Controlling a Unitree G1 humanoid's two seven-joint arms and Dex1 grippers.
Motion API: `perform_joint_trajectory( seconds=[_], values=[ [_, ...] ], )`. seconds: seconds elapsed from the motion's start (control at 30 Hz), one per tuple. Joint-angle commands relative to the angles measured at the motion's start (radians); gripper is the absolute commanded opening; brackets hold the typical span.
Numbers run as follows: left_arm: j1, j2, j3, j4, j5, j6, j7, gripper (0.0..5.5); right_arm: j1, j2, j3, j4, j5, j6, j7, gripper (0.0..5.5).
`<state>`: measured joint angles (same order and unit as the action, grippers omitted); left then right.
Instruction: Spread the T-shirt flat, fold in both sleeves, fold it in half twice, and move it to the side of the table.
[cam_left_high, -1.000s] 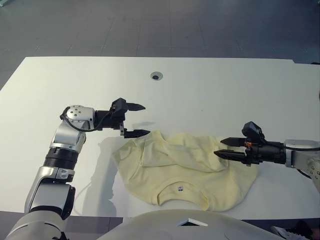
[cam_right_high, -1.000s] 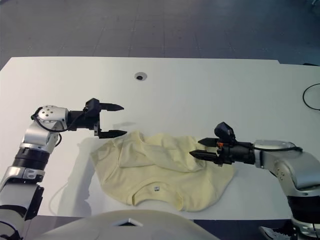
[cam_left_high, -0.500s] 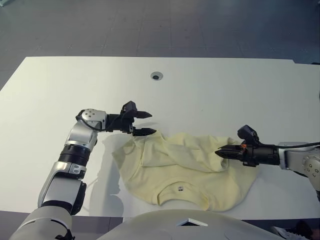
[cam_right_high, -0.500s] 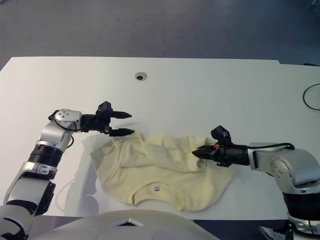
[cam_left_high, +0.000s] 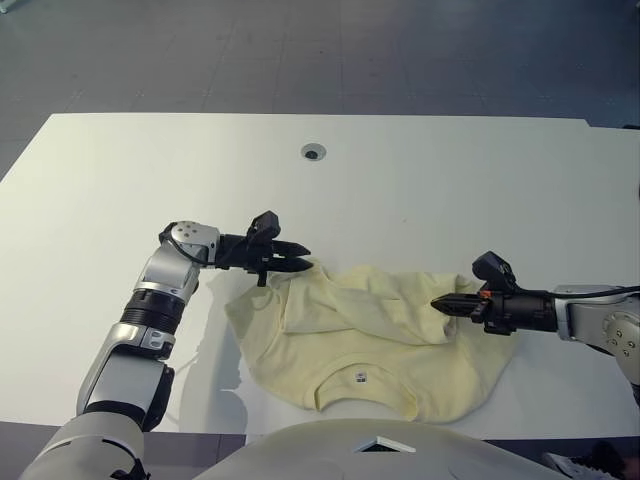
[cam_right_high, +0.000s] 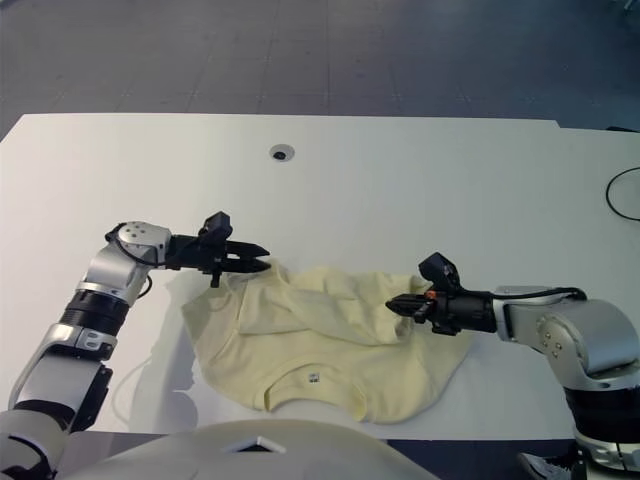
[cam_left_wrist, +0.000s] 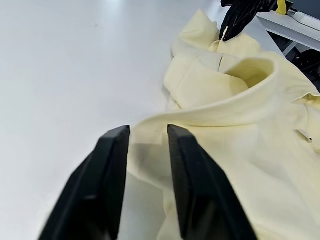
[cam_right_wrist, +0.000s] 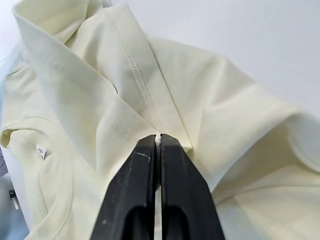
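Left gripper has narrowed, slightly apart at the T-shirt edge; right gripper pinches its fold.

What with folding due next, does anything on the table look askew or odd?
Yes: the T-shirt lies bunched, its far part folded back over the body in ridges, not flat. The right gripper pinches one fold; the left gripper is open at its far-left edge.

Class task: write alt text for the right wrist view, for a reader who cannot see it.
The right gripper is shut on a stitched fold of the pale yellow T-shirt, which lies crumpled on the white table.
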<state>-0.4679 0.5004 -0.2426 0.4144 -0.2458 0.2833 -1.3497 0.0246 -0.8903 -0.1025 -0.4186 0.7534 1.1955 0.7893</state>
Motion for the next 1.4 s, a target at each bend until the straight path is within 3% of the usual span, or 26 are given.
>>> perform_joint_trajectory(
  seconds=[0.03, 0.13, 0.17, 0.43, 0.8, 1.2, 1.27, 1.4],
  values=[
    [0.009, 0.011, -0.031, 0.01, 0.046, -0.009, 0.004, 0.44, 0.01, -0.016, 0.002, -0.017, -0.006, -0.014, 0.003, 0.0],
    [-0.003, 0.008, -0.044, 0.043, 0.082, -0.038, 0.019, 0.03, 0.013, -0.021, 0.004, -0.024, -0.009, -0.022, 0.007, 0.0],
    [-0.005, 0.008, -0.048, 0.051, 0.088, -0.044, 0.016, 0.17, 0.014, -0.021, 0.006, -0.025, -0.01, -0.024, 0.007, 0.0],
    [-0.019, -0.005, -0.048, 0.077, 0.111, -0.06, 0.034, 1.57, 0.037, -0.026, 0.01, -0.037, -0.02, -0.04, 0.006, 0.0],
    [-0.055, -0.051, 0.015, 0.131, 0.076, -0.238, 0.042, 3.32, 0.052, -0.033, 0.02, -0.039, -0.032, -0.059, 0.01, 0.0],
    [-0.112, -0.105, -0.016, 0.253, 0.143, -0.329, 0.058, 5.34, 0.07, -0.043, 0.027, -0.051, -0.043, -0.083, 0.013, 0.0],
    [-0.117, -0.102, -0.033, 0.276, 0.164, -0.344, 0.044, 5.37, 0.071, -0.045, 0.024, -0.054, -0.043, -0.083, 0.015, 0.0],
    [-0.13, -0.109, -0.048, 0.328, 0.197, -0.39, 0.048, 4.71, 0.074, -0.042, 0.025, -0.056, -0.05, -0.088, 0.018, 0.0]
  ],
)
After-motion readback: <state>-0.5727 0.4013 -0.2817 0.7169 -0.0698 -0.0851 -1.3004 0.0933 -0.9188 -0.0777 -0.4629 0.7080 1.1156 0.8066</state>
